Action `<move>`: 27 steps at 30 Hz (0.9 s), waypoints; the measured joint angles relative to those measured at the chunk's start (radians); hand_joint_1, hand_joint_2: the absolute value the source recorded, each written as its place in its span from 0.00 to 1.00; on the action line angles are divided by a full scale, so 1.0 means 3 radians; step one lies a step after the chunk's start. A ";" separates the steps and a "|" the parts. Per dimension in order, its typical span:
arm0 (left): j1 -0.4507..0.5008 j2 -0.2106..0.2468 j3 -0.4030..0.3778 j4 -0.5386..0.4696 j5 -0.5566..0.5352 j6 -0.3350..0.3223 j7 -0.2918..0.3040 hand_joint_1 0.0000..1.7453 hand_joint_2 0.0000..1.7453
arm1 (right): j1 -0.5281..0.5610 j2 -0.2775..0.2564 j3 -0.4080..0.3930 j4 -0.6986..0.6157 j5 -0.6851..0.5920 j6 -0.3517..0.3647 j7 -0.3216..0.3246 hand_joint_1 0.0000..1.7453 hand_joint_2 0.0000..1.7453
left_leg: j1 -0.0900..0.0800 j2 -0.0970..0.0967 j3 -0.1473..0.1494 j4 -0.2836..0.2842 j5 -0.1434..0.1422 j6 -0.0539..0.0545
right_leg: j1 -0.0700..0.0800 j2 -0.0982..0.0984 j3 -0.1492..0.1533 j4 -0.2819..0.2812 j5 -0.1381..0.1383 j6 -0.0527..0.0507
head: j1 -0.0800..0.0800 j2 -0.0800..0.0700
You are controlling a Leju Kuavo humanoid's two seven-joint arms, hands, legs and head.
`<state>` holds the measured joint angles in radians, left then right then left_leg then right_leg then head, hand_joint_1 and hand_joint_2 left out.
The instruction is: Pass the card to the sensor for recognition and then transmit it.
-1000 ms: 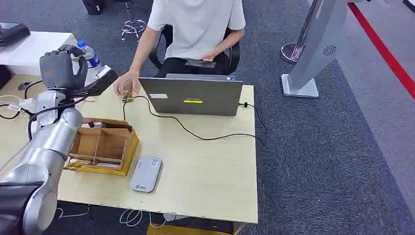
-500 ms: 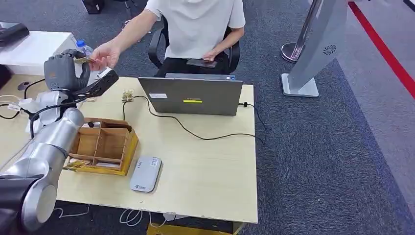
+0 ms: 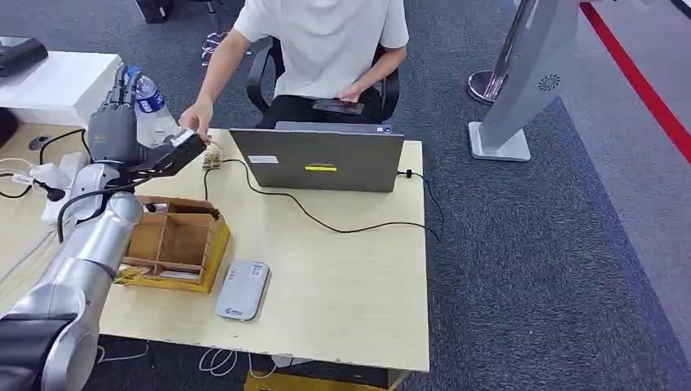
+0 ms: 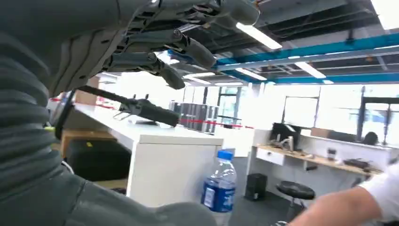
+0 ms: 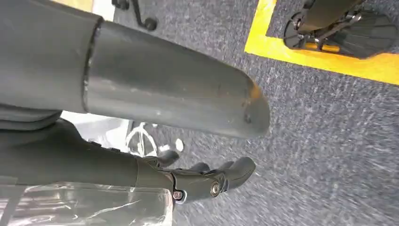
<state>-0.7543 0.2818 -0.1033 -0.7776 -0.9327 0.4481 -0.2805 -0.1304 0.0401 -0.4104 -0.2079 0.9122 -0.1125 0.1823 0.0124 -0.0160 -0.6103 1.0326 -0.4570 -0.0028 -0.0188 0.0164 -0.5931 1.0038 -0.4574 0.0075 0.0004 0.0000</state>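
My left hand (image 3: 112,124) is raised above the table's far left corner, fingers pointing up and spread, with nothing in it. In the left wrist view its fingers (image 4: 160,49) are also apart and empty. A small pile of cards (image 3: 213,156) lies on the table beside the laptop, and a person's hand (image 3: 195,116) hovers just over it. The grey sensor (image 3: 243,289) lies flat near the table's front edge, right of the wooden box. My right hand (image 5: 211,181) hangs over the carpet, fingers loosely extended and holding nothing.
A wooden compartment box (image 3: 175,240) stands below my left forearm. An open laptop (image 3: 318,159) with a trailing black cable sits at the back, the person seated behind it. A water bottle (image 3: 151,102) stands behind my left hand. Plugs and cables lie at the far left.
The person's hand, which pinched a card at my left hand half a second ago, has dropped to the card pile. My left hand's fingers have straightened upward and it has shifted slightly right.
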 joint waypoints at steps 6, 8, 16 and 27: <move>0.1032 0.0429 -0.0065 -0.1629 0.0354 -0.0450 0.0080 0.00 1.00 | 0.0158 -0.0001 -0.0185 0.0000 -0.0150 -0.0092 -0.0136 0.00 0.00 | 0.0000 0.0023 0.0004 -0.0004 -0.0018 -0.0007 | 0.0000 0.0023 -0.0005 0.0000 -0.0012 -0.0005 | 0.0000 0.0000; 0.1405 0.0595 -0.0022 -0.2095 0.0563 -0.0527 -0.0011 0.00 1.00 | 0.0198 -0.0006 -0.0250 0.0000 -0.0186 -0.0109 -0.0175 0.00 0.00 | 0.0001 0.0023 0.0006 -0.0005 -0.0022 -0.0009 | 0.0000 0.0024 -0.0004 0.0000 -0.0018 -0.0004 | -0.0001 0.0000; 0.2704 0.0769 0.0881 -0.3258 0.1295 -0.0691 -0.0524 0.00 1.00 | 0.0270 -0.0039 -0.0476 0.0000 -0.0278 -0.0165 -0.0243 0.00 0.00 | 0.0001 0.0022 0.0008 -0.0005 -0.0036 -0.0007 | 0.0001 0.0022 0.0000 0.0000 -0.0034 -0.0001 | -0.0003 0.0000; 0.2573 0.0187 0.2702 -0.1859 0.3850 -0.2755 -0.0802 0.00 1.00 | 0.0277 -0.0043 -0.0655 0.0000 -0.0125 -0.0149 -0.0339 0.00 0.00 | 0.0006 0.0017 0.0019 -0.0007 -0.0037 -0.0007 | 0.0005 0.0018 0.0015 0.0001 -0.0036 0.0000 | 0.0000 0.0000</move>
<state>0.0175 0.3380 0.7073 -1.3352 0.2222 -0.3784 -0.5211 -0.0472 0.0271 -0.6069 -0.2079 0.8748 -0.1572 0.0805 0.0142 -0.0109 -0.6045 1.0304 -0.4681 -0.0048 -0.0172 0.0216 -0.5887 1.0041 -0.4682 0.0076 0.0004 0.0000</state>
